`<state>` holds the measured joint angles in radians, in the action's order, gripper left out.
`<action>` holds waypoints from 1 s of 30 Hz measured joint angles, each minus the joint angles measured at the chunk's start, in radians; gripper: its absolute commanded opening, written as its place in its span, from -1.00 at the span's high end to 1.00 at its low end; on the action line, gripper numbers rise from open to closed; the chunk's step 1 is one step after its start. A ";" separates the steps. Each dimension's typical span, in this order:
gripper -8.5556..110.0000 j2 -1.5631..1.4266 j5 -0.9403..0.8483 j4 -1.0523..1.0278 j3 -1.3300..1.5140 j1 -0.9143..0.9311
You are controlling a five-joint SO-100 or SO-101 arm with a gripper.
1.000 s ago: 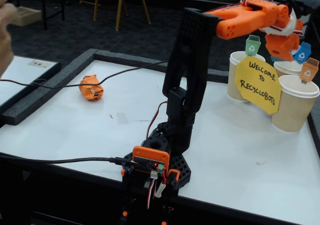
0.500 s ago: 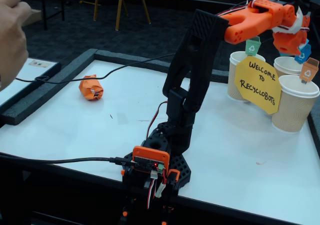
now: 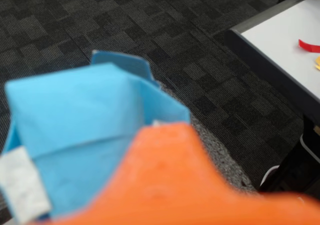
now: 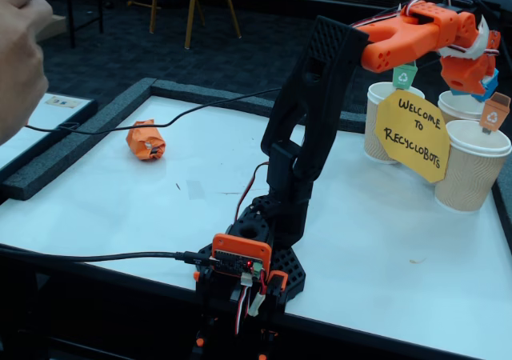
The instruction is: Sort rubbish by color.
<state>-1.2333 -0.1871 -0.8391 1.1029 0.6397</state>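
One orange wad (image 4: 146, 139) lies plain on the surface (image 4: 376, 240), while the tool (image 4: 474, 78), mostly hidden, grips the light blue wad (image 3: 75, 135).

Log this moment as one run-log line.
claw: shut on light blue crumpled paper wad | above beige ribbed paper cups | orange crumpled paper wad: on table

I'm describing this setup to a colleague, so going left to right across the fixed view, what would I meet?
A person's hand at the left edge → orange paper wad on the white table → black arm base → yellow Welcome to Recyclobots sign → gripper above the paper cups → orange-tagged cup.
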 measured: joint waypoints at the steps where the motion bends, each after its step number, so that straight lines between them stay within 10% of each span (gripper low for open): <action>1: 0.85 0.000 0.000 0.000 0.000 0.000; 19: 0.41 0.000 0.000 0.025 -0.003 0.000; 30: 0.85 0.000 0.000 0.020 -0.003 0.003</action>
<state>-1.2333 -0.1871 -0.8191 1.0999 0.6427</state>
